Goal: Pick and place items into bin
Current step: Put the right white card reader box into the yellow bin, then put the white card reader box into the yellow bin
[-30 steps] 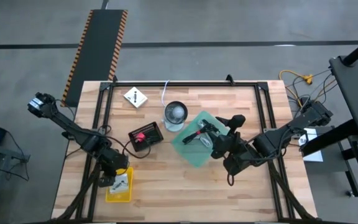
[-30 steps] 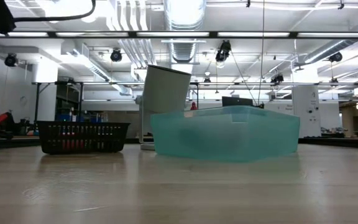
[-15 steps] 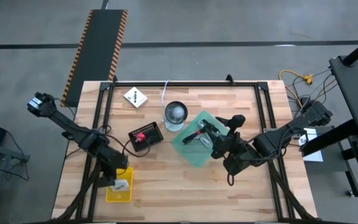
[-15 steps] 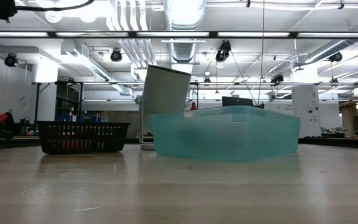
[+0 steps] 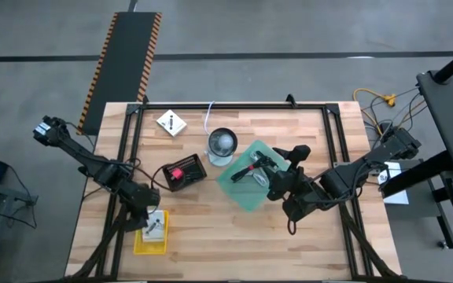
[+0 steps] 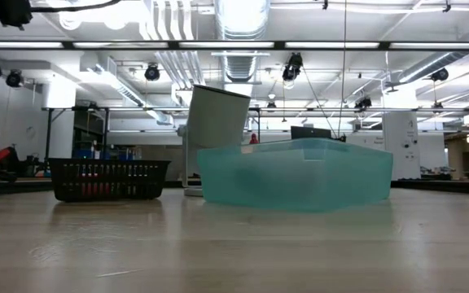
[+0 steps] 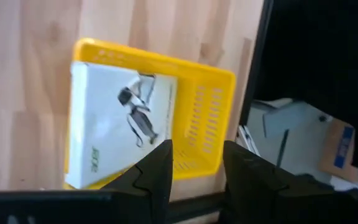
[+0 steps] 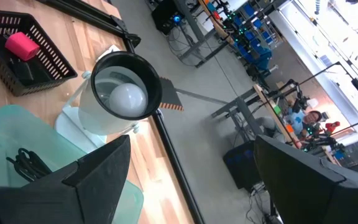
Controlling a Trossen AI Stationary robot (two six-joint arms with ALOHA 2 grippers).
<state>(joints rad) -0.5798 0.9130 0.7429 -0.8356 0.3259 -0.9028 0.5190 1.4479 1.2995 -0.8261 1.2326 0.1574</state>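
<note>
- since a second ago we see the left gripper [image 5: 149, 222] has shifted a little up and toward the table's middle; it was right over the yellow tray [image 5: 139, 245] and now sits at the tray's upper edge, so the white packet [image 5: 155, 229] in the tray shows more fully. the right arm has not moved.
- left gripper: in the left wrist view its two dark fingers [image 7: 156, 167] stand apart with a clear gap and nothing between them; they hang above the tray [image 7: 211, 112] and the packet [image 7: 114, 130].
- the packet is a white box-like pack with a dark printed figure and grey lettering; it fills most of the tray, which sits near the table's front left corner.
- right gripper [image 5: 278, 174]: at the right rim of the teal bin [image 5: 242, 196], mid-table. in the right wrist view its fingers [image 8: 98, 171] are spread wide, empty.
- in the bin we note a bundled black cable [image 5: 252, 169] toward its upper part; the right wrist view shows black cable loops [image 8: 23, 163] on the bin floor.
- the black basket [image 5: 183, 172] lies left of the bin, between the two grippers, with a pink object [image 5: 177, 172] inside; a dark cable runs from it toward the left arm.
- a second packet [image 5: 170, 123] with a black mark lies near the table's back left; a white cable [image 5: 208, 119] lies just behind the lamp [image 5: 222, 144].
- the lamp stands just beside the bin's upper left corner.
- low view: basket [image 6: 108, 180], lamp [image 6: 215, 118] and bin [image 6: 295, 174] in a row; no gripper in it.
</note>
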